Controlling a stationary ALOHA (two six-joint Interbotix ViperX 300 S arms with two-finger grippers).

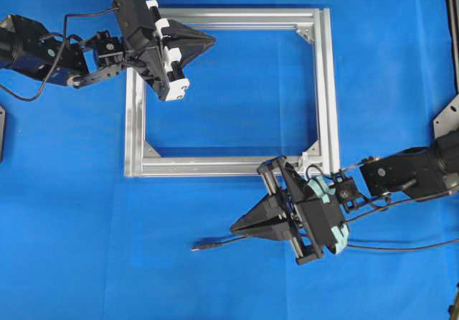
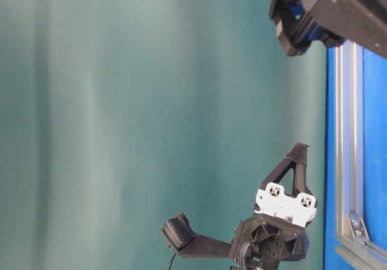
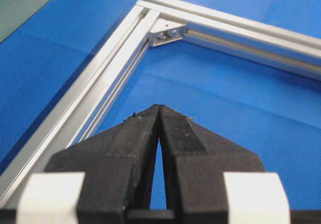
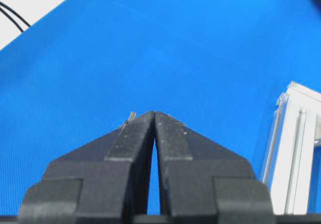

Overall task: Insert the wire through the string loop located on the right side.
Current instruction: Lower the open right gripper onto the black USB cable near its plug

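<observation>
The wire (image 1: 215, 244) lies on the blue cloth below the silver frame (image 1: 326, 90). Its plug tip (image 1: 196, 247) points left and its length runs right under my right gripper. My right gripper (image 1: 234, 229) is shut just above the wire, nothing between its fingers (image 4: 173, 141). The plug tip (image 4: 132, 116) peeks out beside the left finger. A small white bit that looks like the string loop (image 1: 314, 146) sits at the frame's lower right inner corner. My left gripper (image 1: 212, 40) is shut and empty over the frame's top bar, with its fingers (image 3: 175, 133) pointing at the far corner.
The frame's corner bracket (image 3: 168, 31) lies ahead of the left gripper. The frame's bottom bar (image 4: 293, 148) runs along the right of the right gripper. In the table-level view the left gripper (image 2: 300, 148) shows to the left of the frame (image 2: 347, 131).
</observation>
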